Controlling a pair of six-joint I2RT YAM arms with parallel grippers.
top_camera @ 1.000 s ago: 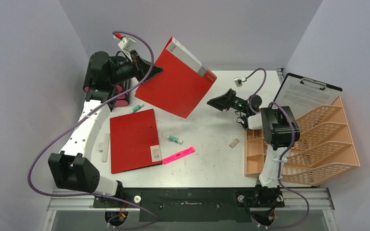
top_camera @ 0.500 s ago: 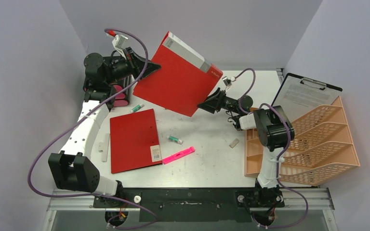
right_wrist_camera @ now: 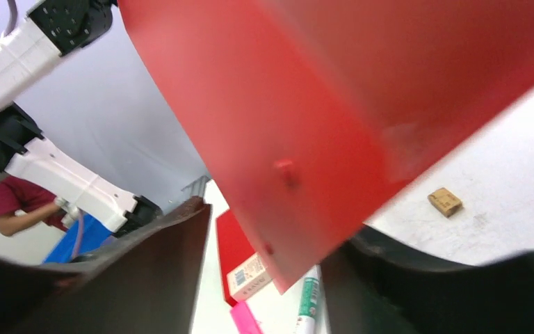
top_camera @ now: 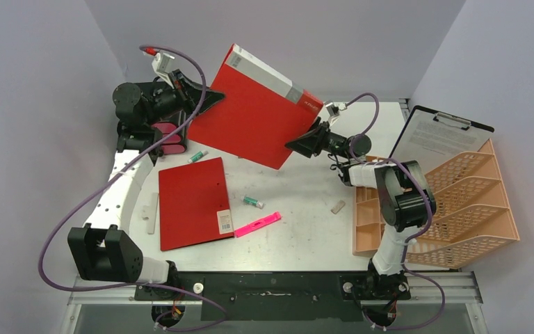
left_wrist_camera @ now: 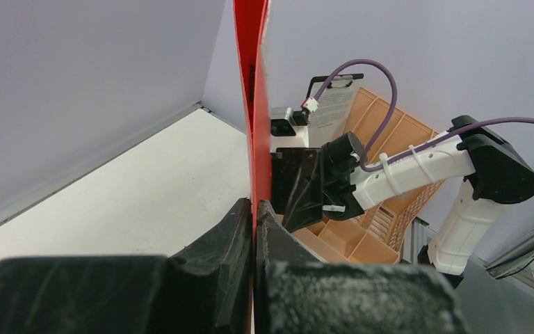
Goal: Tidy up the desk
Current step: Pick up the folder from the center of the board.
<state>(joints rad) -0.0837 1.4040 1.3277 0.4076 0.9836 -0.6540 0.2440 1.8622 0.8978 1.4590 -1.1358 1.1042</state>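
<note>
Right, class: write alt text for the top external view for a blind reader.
The left gripper holds a red binder tilted above the desk, while the right gripper straddles its lower corner, jaws open. A red folder and pink highlighter lie on the desk; an orange file rack stands at right.

One desk (top_camera: pixel 306 229), two red folders (top_camera: pixel 257 118) (top_camera: pixel 191 202), two green-labelled glue sticks, one pink highlighter (top_camera: pixel 258 224), one clipboard (top_camera: pixel 437 139), one rack (top_camera: pixel 459 216).

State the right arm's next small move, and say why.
Probably close the right end effector on the lower corner of the red binder: that corner already sits between its open fingers, while the left end effector, shut on the opposite edge, holds the binder tilted above the desk.
</note>
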